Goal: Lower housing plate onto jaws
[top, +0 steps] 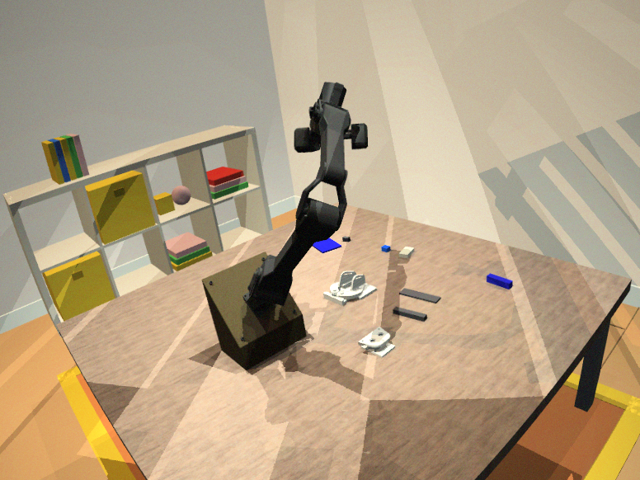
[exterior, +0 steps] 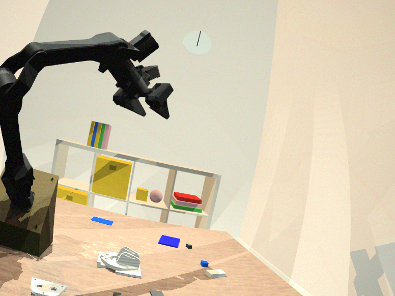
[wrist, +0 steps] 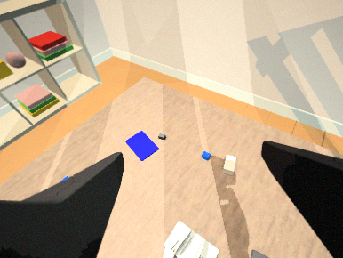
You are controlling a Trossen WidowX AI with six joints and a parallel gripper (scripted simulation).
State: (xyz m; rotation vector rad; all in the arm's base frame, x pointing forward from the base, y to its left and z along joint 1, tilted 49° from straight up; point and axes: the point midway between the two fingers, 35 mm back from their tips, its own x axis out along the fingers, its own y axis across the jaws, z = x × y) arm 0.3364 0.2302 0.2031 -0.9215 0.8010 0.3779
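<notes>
A white base (top: 368,291) (exterior: 129,273) stands on the table beside the arm's mount, with two upright arched white pieces (top: 358,282) (exterior: 129,259) on it. Part of this assembly shows at the wrist view's bottom edge; the pins and stubs are too small to tell. A white plate with two round holes (top: 376,338) (exterior: 46,286), seemingly the housing plate, is apart from the base, nearer the top camera. It is outside the wrist view. My gripper (exterior: 156,116) (wrist: 192,153) is open and empty, high above the table; the arm partly hides it in the top view.
Near the white parts lie a dark bar (top: 410,313) and a dark flat strip (top: 419,295). Farther off are a blue block (top: 499,280), a cream block (top: 407,252) (wrist: 229,164), a small blue cube (top: 386,248) (wrist: 205,156) and a blue flat square (exterior: 169,241) (wrist: 142,145).
</notes>
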